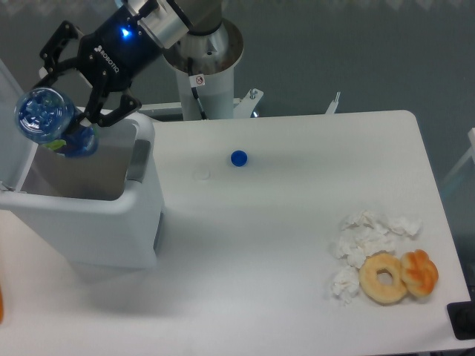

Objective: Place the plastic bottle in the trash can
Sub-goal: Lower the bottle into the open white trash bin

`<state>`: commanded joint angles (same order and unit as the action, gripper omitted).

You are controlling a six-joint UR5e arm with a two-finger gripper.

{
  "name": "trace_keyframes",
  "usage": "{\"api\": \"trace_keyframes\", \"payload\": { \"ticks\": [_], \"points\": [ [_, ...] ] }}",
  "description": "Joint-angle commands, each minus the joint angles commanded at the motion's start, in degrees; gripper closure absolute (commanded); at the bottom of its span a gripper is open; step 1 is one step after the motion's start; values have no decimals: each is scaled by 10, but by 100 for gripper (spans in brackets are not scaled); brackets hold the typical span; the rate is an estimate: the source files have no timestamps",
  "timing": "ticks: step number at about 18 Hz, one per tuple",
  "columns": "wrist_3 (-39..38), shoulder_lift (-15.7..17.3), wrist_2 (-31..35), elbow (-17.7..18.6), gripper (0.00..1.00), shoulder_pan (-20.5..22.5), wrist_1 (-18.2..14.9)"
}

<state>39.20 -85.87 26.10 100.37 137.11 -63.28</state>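
One plastic bottle (50,124) at ten o'clock, one trash can (89,211) at nine, one gripper (73,98) at eleven, one blue bottle cap (238,158) near centre, one ring doughnut (384,277) and one orange pastry (420,272) at four o'clock, one heap of crumpled tissues (367,237) beside them
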Motion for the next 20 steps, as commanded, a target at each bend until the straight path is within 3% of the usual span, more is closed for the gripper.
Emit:
{"api": "trace_keyframes", "payload": {
  "ticks": [20],
  "points": [
    [16,-19,5,30,35,-11,1]
  ]
}}
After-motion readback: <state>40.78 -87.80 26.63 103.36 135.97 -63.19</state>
